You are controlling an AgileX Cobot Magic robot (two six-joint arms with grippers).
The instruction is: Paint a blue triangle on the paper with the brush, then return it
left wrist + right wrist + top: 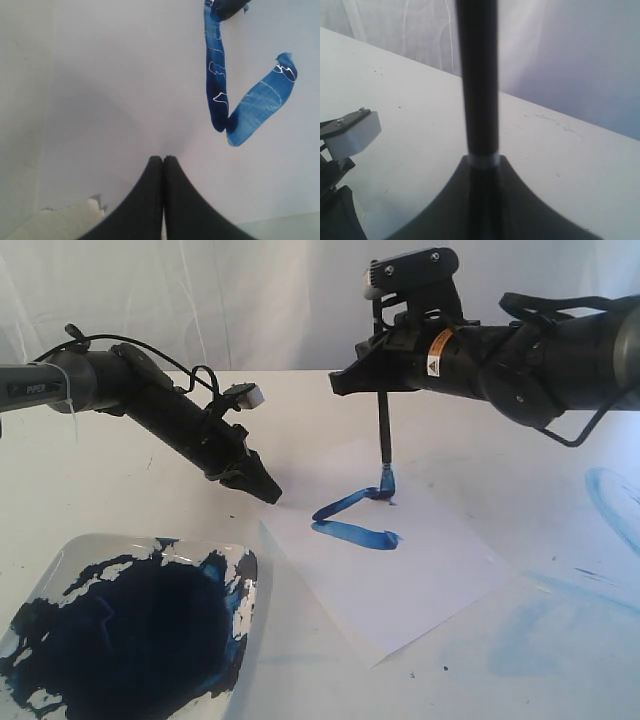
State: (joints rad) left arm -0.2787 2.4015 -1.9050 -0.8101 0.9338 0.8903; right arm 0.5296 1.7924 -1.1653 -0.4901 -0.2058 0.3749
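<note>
Left of the paper (420, 580), a white tray (251, 575) holds a pool of dark blue paint (140, 640) on the table (100, 490). The left gripper (266, 490) slants down to the paper's far left corner, its black fingers (150, 200) pressed together with nothing between them; whether the tip touches the sheet cannot be told. On the far half of the paper lies the blue triangle (352, 522), so far two wet streaky strokes that meet in a sharp corner toward the paper's left edge, with the side opposite open; the left wrist view shows them as a V (222, 107). The brush (383, 430) stands upright over the paper's far edge, its blue bristle tip resting on the upper stroke's end. The right gripper (374, 376) is clamped on the black handle (478, 80) high above the paper. Right of the paper, pale blue smears (612, 502) mark the table.
</note>
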